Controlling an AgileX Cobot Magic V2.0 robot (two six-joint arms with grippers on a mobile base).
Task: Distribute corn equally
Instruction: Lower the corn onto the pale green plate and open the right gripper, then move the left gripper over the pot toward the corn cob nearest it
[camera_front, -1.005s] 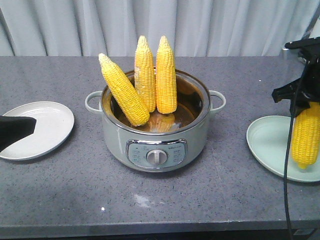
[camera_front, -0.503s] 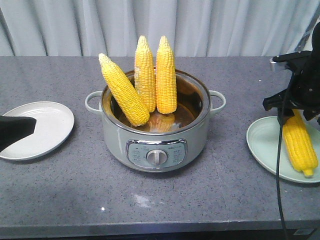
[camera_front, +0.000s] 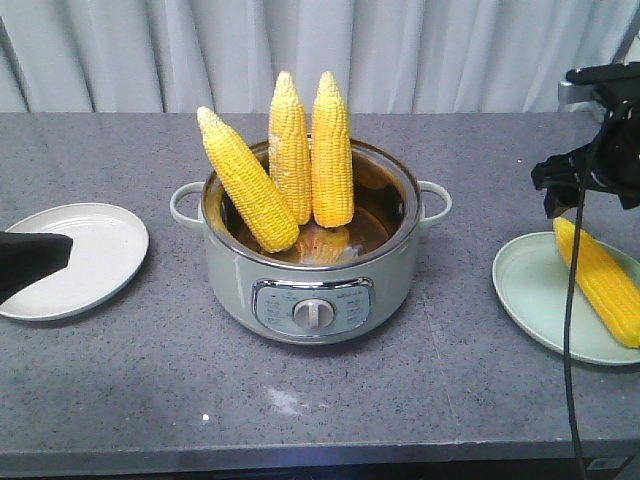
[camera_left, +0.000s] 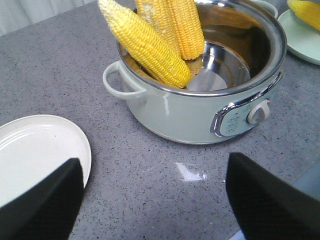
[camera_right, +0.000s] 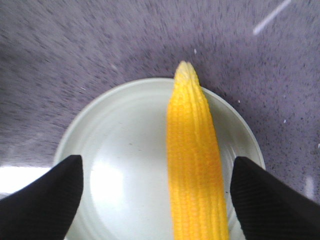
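Four bright yellow husked cobs with pale tips. Three stand tip-up in a pale green pot (camera_front: 230, 270): the leaning cob (camera_front: 245, 180) tilts left over the rim, while the middle cob (camera_front: 289, 148) and third cob (camera_front: 332, 150) stand nearly upright, side by side. The fourth cob (camera_front: 600, 280) lies flat on a pale green plate (camera_front: 525, 285) at the right.

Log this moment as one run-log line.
right gripper: open above pale green plate | one yellow corn cob lying on it | three yellow cobs standing in grey-green electric pot | left gripper: open by bare white plate
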